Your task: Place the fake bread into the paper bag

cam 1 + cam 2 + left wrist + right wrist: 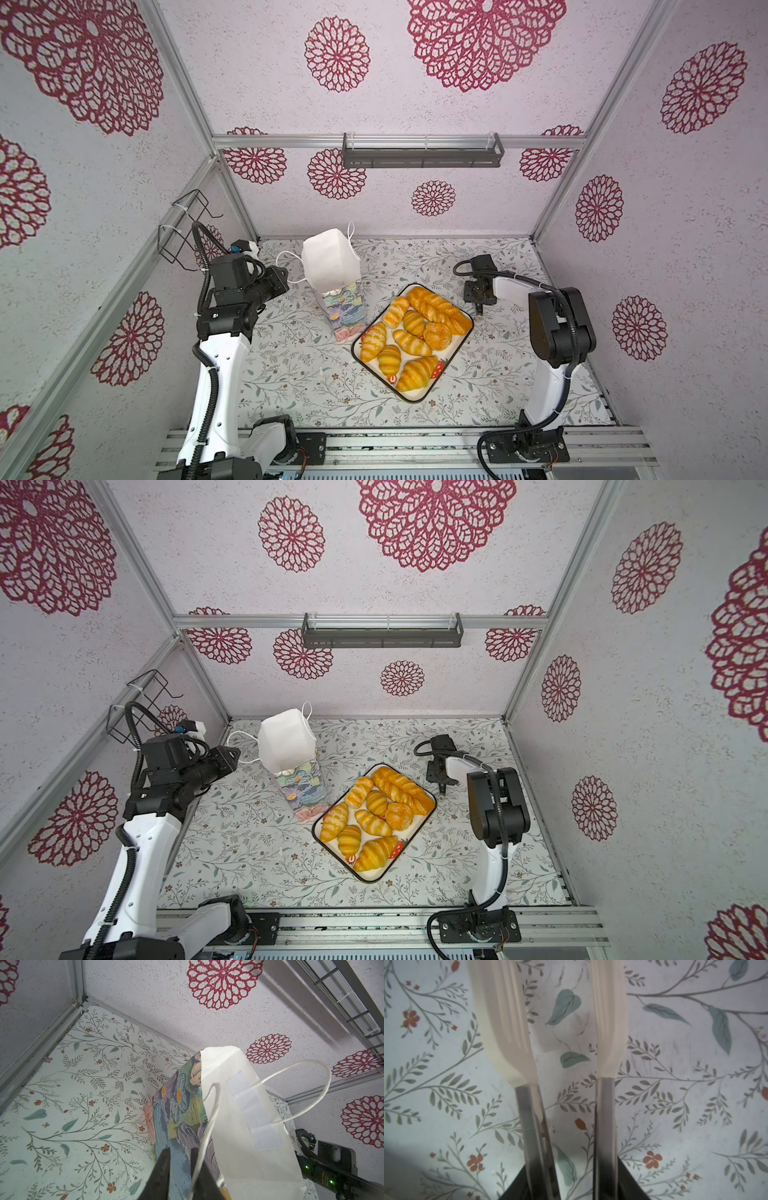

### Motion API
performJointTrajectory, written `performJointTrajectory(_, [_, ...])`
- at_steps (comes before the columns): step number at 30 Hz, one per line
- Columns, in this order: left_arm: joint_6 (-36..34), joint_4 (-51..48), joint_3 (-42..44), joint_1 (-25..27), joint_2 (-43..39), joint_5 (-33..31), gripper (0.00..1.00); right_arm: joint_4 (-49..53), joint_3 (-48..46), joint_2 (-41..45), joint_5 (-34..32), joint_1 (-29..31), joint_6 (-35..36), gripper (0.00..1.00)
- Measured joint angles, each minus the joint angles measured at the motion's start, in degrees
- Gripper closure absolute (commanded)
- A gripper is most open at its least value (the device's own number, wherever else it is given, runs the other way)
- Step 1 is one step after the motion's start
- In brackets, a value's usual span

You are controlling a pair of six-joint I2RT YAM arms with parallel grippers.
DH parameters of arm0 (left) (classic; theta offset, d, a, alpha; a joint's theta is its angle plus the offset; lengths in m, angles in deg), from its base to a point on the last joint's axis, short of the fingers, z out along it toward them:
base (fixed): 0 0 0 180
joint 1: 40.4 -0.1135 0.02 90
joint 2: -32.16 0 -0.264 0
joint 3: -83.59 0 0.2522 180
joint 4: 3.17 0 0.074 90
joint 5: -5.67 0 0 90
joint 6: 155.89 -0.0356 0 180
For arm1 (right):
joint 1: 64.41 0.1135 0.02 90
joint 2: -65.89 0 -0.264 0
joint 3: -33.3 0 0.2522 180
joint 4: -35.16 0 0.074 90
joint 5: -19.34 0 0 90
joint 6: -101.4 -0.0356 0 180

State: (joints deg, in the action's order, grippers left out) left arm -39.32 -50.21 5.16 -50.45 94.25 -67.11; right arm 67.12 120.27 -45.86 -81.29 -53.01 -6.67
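fake bread point(415, 336) all on the strawberry-print tray point(415, 400), mid surface point(291, 374); none in the paper bag point(332, 262); several small croissants, round bun point(437, 336), long twisted loaf point(436, 309) along the tray's far side; pieces packed close, many touching

paper bag upright, mouth open, white inside showing in both top views point(286, 737); painted-flower outside visible lower down; stands just beside the tray's left far corner, contact there unclear; one cord handle point(286, 266) loops out toward the left arm

left pincer point(284, 276) at the bag's upper left side, by that handle loop; in the left wrist view the left pincer point(179, 1151) has dark fingers point(164, 1167) a narrow gap apart, painted bag wall point(180, 1105) seen through the gap; nothing visibly between them; cord runs across one finger, can't tell if it bears on it

right pincer point(478, 309) pointing down at bare surface, just right of the tray's far corner, apart from the bread; right wrist view: right pincer point(556, 991) partly spread, pale-tipped fingers point(500, 1022) with only leaf-print surface between; empty
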Motion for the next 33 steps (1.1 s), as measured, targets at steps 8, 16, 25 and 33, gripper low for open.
performJointTrajectory(8, [0.04, 0.02, 0.02, 0.0, 0.02, 0.09, 0.78, 0.7, -0.68, 3.04, -0.17, 0.0, -0.07, 0.68])
performJointTrajectory(16, [0.04, 0.04, 0.17, 0.0, 0.04, 0.13, 0.78, 2.27, -1.53, 4.33, -0.72, 0.44, -0.07, 0.72])
performJointTrajectory(25, [0.04, 0.04, 0.24, 0.0, 0.07, 0.15, 0.78, 5.92, -3.69, 13.97, -1.16, 3.08, -0.59, 0.72])
performJointTrajectory(33, [0.07, 0.07, 0.24, 0.0, 0.07, 0.26, 0.79, 9.97, -3.72, 21.99, -1.44, 7.37, -1.03, 0.73])
